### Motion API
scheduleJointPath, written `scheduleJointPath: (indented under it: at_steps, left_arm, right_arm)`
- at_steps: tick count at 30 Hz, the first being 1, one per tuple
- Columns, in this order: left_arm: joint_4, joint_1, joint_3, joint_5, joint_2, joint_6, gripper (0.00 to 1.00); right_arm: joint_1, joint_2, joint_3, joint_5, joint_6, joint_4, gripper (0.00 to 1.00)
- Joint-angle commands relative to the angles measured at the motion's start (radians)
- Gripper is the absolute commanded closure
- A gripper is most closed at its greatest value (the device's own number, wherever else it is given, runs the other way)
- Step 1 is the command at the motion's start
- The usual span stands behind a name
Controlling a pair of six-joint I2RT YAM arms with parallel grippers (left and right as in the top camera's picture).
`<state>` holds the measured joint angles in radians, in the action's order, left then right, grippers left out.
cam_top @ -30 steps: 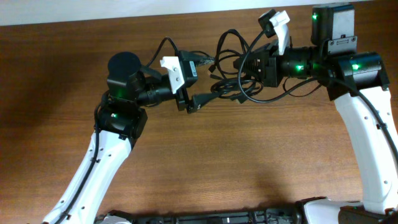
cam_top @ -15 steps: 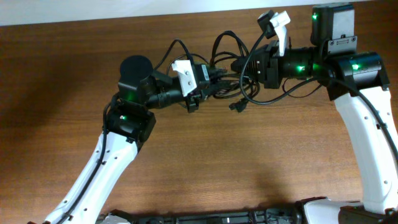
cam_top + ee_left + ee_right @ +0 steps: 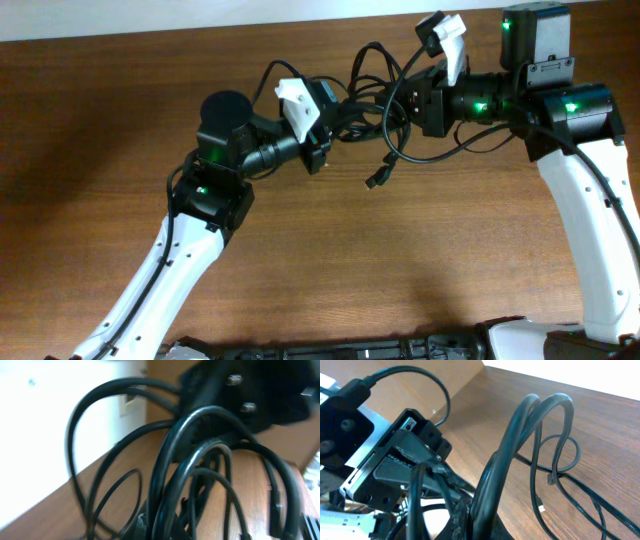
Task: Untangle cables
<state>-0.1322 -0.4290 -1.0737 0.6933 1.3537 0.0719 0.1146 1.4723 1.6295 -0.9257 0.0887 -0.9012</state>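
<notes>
The cables (image 3: 372, 95) are a knot of thin black loops held above the table between my two grippers. My left gripper (image 3: 338, 122) is shut on the tangle's left side. In the left wrist view the cables (image 3: 195, 450) arch up out of the left gripper (image 3: 165, 527) and fill the frame. My right gripper (image 3: 398, 105) is shut on the right side. In the right wrist view a doubled strand of the cables (image 3: 520, 435) rises from the right gripper (image 3: 480, 520). One loose plug end (image 3: 376, 181) hangs below the knot.
The wooden table (image 3: 400, 260) runs back to an edge against a white wall (image 3: 200, 15). The two arms face each other closely; the left gripper body (image 3: 395, 460) shows in the right wrist view. More cable loops and a small plug (image 3: 545, 507) hang above the wood.
My left arm has moved right and back into the tangle, and its gripper has gone from open to shut on the cables. The loose plug end now hangs lower. The right arm has held still.
</notes>
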Motion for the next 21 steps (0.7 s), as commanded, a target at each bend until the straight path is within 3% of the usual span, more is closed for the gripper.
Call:
scheduleJointPath:
  at_steps: [1, 5, 14, 21]
  left_arm:
    - [0.052, 0.019, -0.007, -0.278, -0.011, -0.129, 1.0]
    - [0.067, 0.019, -0.007, -0.386, -0.011, -0.228, 1.0]
    - [0.109, 0.019, -0.007, -0.643, -0.011, -0.709, 1.0]
    - [0.111, 0.019, -0.007, -0.658, -0.011, -0.778, 1.0]
  right_arm:
    - [-0.006, -0.03, 0.001, 0.11, -0.105, 0.015, 0.96]
    - [-0.006, -0.03, 0.001, 0.126, -0.121, 0.015, 0.96]
    - [-0.006, -0.03, 0.001, 0.126, -0.121, 0.015, 0.96]
    - [-0.006, -0.03, 0.001, 0.126, -0.121, 0.015, 0.96]
